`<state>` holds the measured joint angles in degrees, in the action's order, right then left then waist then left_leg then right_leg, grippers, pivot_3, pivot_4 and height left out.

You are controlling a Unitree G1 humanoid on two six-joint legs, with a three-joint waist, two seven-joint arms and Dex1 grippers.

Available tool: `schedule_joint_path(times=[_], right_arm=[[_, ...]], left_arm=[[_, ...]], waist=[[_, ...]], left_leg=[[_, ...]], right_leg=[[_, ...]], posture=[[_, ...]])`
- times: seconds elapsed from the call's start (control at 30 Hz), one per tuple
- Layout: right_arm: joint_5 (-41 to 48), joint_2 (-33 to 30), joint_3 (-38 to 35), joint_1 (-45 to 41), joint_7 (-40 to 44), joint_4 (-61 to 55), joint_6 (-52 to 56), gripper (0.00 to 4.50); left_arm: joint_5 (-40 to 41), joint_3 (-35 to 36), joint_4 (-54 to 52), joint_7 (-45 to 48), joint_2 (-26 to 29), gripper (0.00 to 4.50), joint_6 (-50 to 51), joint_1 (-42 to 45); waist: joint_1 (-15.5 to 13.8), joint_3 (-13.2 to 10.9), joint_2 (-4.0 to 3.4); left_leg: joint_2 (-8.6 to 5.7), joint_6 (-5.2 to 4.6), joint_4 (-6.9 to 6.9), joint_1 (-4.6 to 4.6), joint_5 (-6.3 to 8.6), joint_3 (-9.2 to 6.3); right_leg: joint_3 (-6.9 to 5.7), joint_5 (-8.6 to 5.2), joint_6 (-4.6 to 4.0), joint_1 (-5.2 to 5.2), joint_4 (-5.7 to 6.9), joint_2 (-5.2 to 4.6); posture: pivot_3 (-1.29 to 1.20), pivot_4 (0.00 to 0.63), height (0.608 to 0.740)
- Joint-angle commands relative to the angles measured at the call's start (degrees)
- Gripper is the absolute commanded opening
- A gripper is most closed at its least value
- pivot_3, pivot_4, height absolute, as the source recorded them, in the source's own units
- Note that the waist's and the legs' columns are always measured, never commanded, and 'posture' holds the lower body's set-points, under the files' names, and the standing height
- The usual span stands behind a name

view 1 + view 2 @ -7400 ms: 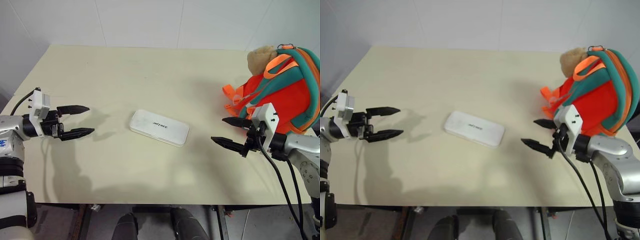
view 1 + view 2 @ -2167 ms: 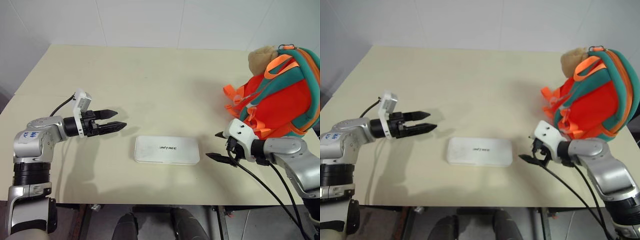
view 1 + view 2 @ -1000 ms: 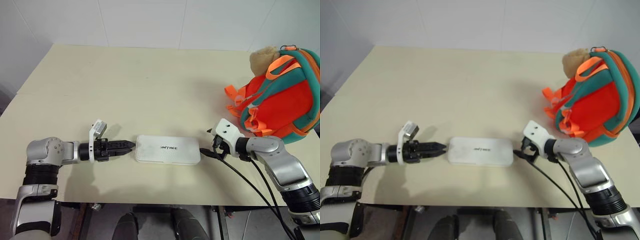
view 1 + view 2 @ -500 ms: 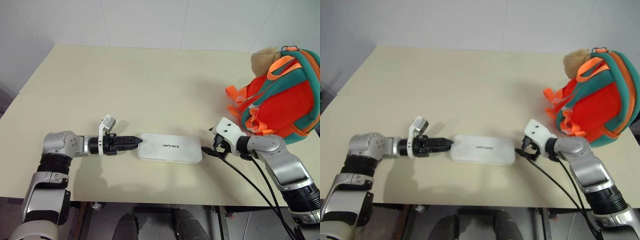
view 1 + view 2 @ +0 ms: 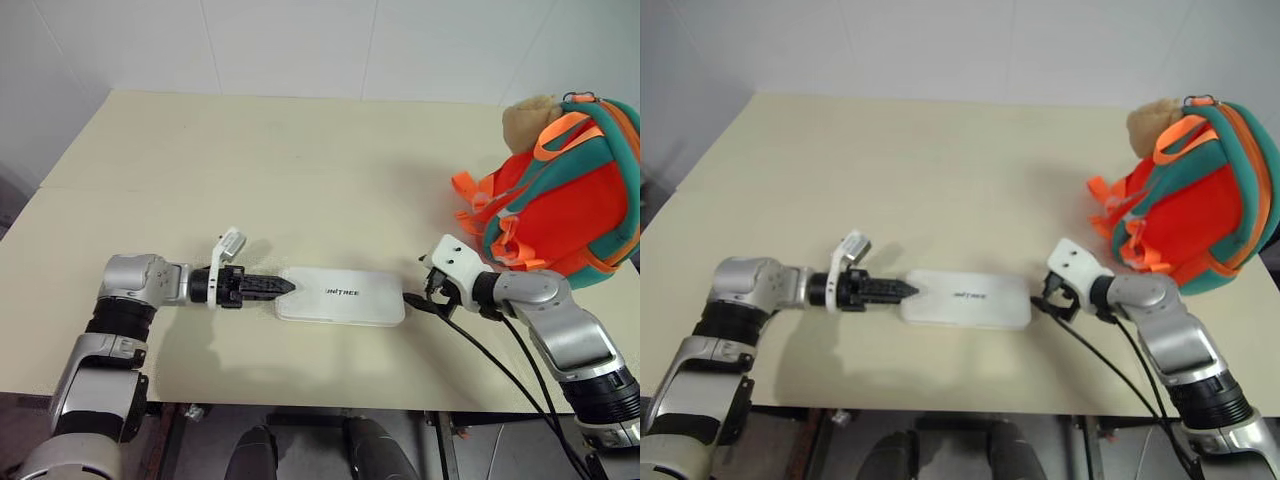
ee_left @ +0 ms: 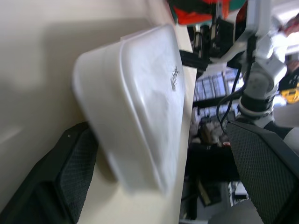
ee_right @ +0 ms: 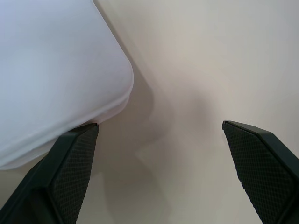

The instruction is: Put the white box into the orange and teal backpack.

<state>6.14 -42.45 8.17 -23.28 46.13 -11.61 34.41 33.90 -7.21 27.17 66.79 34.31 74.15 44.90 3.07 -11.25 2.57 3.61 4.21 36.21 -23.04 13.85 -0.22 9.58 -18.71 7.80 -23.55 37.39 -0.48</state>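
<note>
A pale cream table (image 5: 300, 170) takes up most of the head views, its far edge meeting a plain white tiled wall (image 5: 290, 45) along the top of the frame; dark floor shows under the near edge at the bottom.

The white box (image 5: 341, 295) lies flat low in the middle of the frame, close to the table's near edge. Its long axis runs left to right across the picture, roughly parallel to that edge, with the dark lettering on top reading upright from the robot's side.

The left gripper (image 5: 283, 286) comes in from the lower left at the box's left short end. In the left wrist view its two black fingers (image 6: 70, 172) stand wide apart, the box's end between them, one pad against the end's lower edge.

The right gripper (image 5: 413, 301) sits at the box's right short end, fingers (image 7: 70, 163) likewise spread, one fingertip tucked just under the box's rounded corner.

The orange and teal backpack (image 5: 560, 195) stands at the right edge of the frame, upper right of the box and well apart from it, a tan plush toy (image 5: 528, 115) at its top.
</note>
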Motion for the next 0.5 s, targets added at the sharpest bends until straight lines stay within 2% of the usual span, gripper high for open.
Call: schedule_joint_path(times=[0.03, 0.3, 0.4, 0.5], right_arm=[[0.58, 0.11, -1.23, -0.67, 0.21, -2.06, -1.13, 4.50], [0.42, 0.87, -0.82, -1.42, 0.21, -1.09, -1.74, 4.50], [0.33, 0.76, -0.84, -1.65, 0.37, -0.61, -2.03, 4.50], [0.29, 0.58, -1.04, -1.67, 0.46, -0.46, -2.19, 4.50]], left_arm=[[-1.24, -1.86, -1.11, -2.91, -0.64, 4.49, 2.90, -0.80], [-1.04, 5.02, 3.14, -7.97, -3.92, 4.49, 2.82, 0.71], [-0.79, 5.48, 3.32, -7.79, -4.11, 3.91, 3.24, 0.68], [0.16, 5.19, 2.55, -6.91, -3.84, 2.90, 4.35, 0.73]], waist=[[0.03, 0.00, 0.00], [-0.03, 0.00, 0.00], [0.14, -0.01, 0.01], [0.30, -0.01, 0.01]], left_leg=[[0.00, 0.00, -0.01, 0.00, 0.00, 0.00], [-0.02, -0.01, 0.04, -0.01, -0.01, -0.04], [-0.02, -0.01, 0.05, 0.00, -0.06, -0.04], [-0.01, 0.02, 0.03, -0.01, -0.09, -0.04]], right_leg=[[0.00, 0.00, 0.00, -0.01, 0.00, 0.00], [0.00, 0.02, 0.04, 0.02, 0.00, 0.00], [0.00, 0.03, 0.04, 0.03, 0.00, 0.00], [0.00, 0.03, 0.03, 0.00, 0.00, 0.00]], posture=[[0.00, 0.150, 0.740], [0.00, 0.150, 0.740], [0.00, 0.150, 0.740], [0.00, 0.150, 0.740]])
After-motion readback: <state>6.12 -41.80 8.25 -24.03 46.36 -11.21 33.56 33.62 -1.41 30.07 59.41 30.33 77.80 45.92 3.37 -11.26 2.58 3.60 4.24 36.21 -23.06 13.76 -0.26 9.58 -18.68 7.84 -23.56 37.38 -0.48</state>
